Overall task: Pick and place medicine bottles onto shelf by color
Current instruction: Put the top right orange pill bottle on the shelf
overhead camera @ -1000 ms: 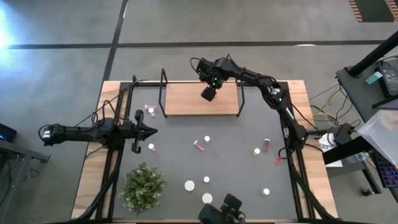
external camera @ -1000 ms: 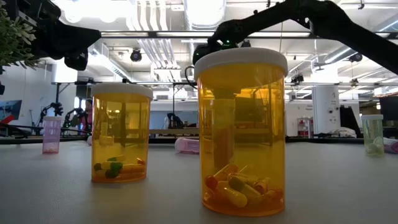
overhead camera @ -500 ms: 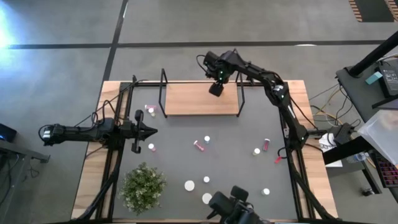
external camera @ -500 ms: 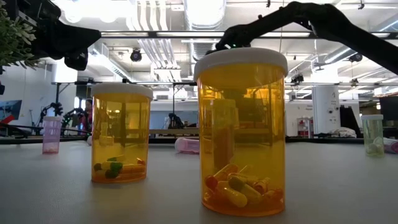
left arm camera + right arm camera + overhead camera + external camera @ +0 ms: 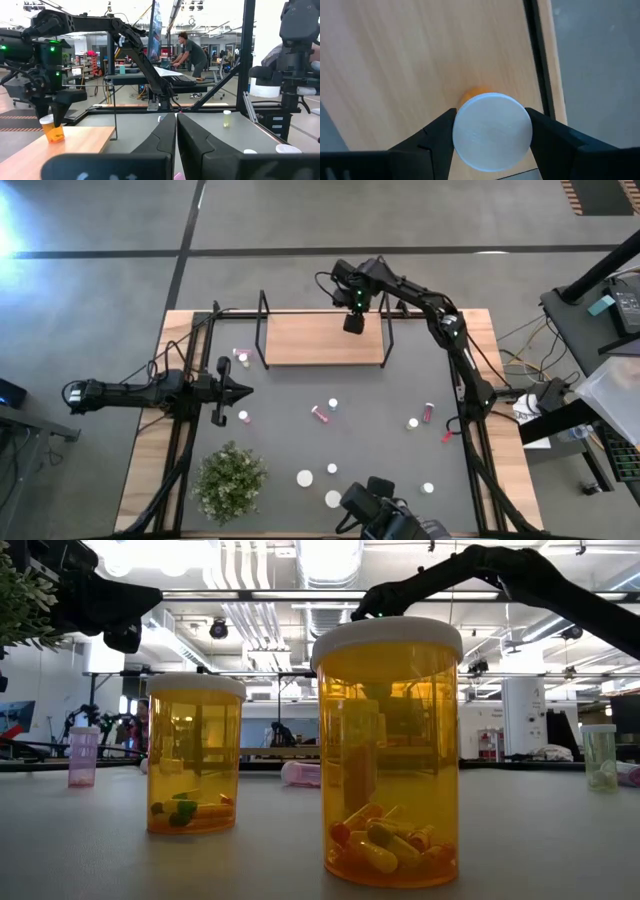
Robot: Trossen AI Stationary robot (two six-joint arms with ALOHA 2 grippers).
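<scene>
Right gripper [image 5: 492, 131] around orange bottle [image 5: 52, 129] — above shelf [image 5: 300, 340]; left gripper [image 5: 240, 389] closed

The shelf [image 5: 420, 60] is a board of light wood with fine grain, smooth and matt, and its end frames [image 5: 264, 330] are thin black metal wire. The bottle in the right pincer [image 5: 492, 131] has a white plastic cap [image 5: 492, 132] with a slightly grainy, matt top and an orange body. The near orange bottles [image 5: 388, 755] are clear glossy plastic, with capsules visible through the wall. The bench [image 5: 380, 460] has a dark grey matt mat with bare wooden edges at 3 and 9 o'clock. The pincer fingers [image 5: 427, 142] look like matt black plastic.
</scene>
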